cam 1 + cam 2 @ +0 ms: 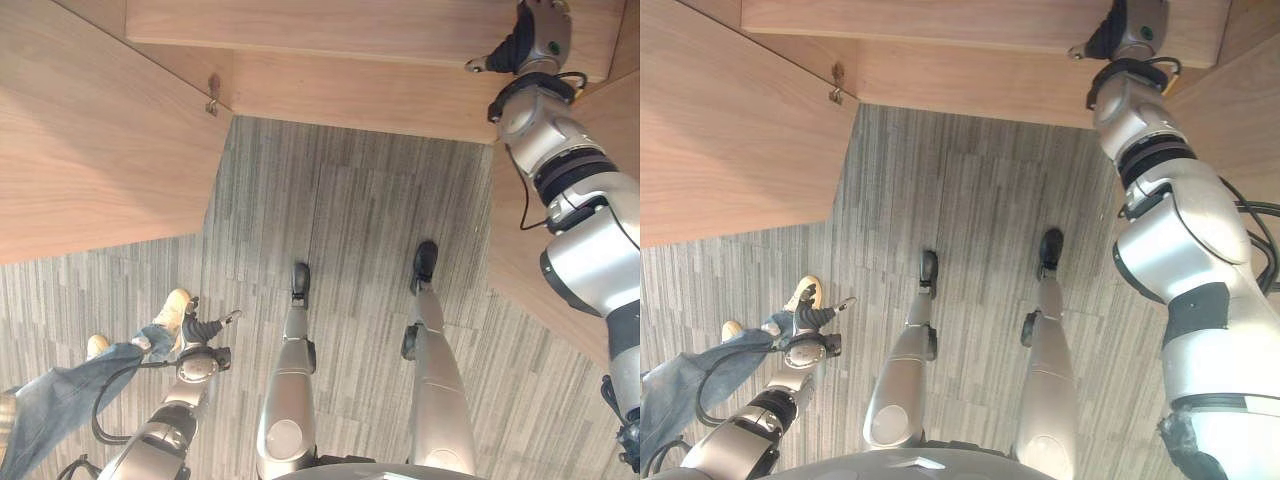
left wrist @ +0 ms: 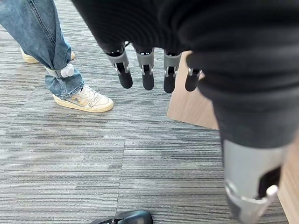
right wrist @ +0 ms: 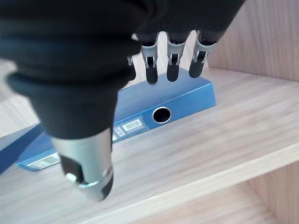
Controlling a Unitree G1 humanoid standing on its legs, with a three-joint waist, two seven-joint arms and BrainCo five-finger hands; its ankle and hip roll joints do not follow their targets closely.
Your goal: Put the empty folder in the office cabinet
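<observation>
- In the head views the right hand point(image 1: 535, 35) is cut off at the top right edge of the frame, up against the wooden cabinet point(image 1: 330, 90); its fingers cannot be made out there.
- The right wrist view shows that hand's fingers point(image 3: 172, 63) hanging straight and relaxed, slightly spread, with the thumb low in the frame. They hover just above the blue folder point(image 3: 154, 109), and I cannot tell whether the dark tips touch it. The hand holds nothing.
- The folder lies flat on a pale wooden shelf point(image 3: 224, 135) inside the cabinet. Its spine, with a round finger hole and a white label, faces the camera. Its long axis runs from lower left to upper right of the frame, roughly along the shelf's front edge.
- The folder's middle is hidden behind the thumb, and a second blue edge at far left is too cut off to identify.
- The left hand point(image 1: 205, 328) hangs low at the lower left of the head view, with its fingers point(image 2: 147, 74) straight, apart and empty over the floor.
- A person's leg point(image 2: 42, 37) in blue jeans with a cream shoe point(image 2: 86, 99) stands just beside that hand; most of the rest of the person is out of frame.
- The floor is grey striped carpet point(image 1: 350, 210), and open cabinet doors point(image 1: 90, 130) flank it on both sides.
</observation>
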